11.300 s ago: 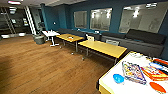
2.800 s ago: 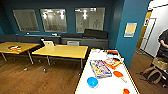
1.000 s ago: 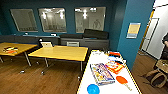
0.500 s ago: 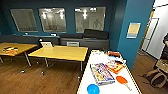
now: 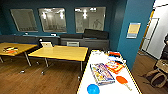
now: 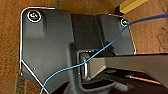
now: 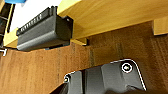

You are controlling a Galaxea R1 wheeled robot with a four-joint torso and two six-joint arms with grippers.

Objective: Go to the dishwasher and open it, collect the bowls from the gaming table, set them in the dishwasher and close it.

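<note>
A room with dark teal walls and a wooden floor. At the lower right of the head view runs the gaming table, a long white-topped counter with a yellow edge, reaching from the bottom of the frame up toward the middle. On it, at the very bottom edge, sits a bright blue bowl. Just right of it and slightly higher lies an orange-red round piece with a pale handle; whether it is a bowl or a paddle cannot be told. Between them and further up lie two colourful flat board-game boxes, side by side and touching. To the left of the counter stand two plain yellow-topped desks, one centre, one at the far left. Three grey windows line the back wall. At the right edge a person is partly visible.

In the right wrist view, the counter's yellow frame and a dark slot housing sit above the floor.

Neither claw's state can be told
</note>
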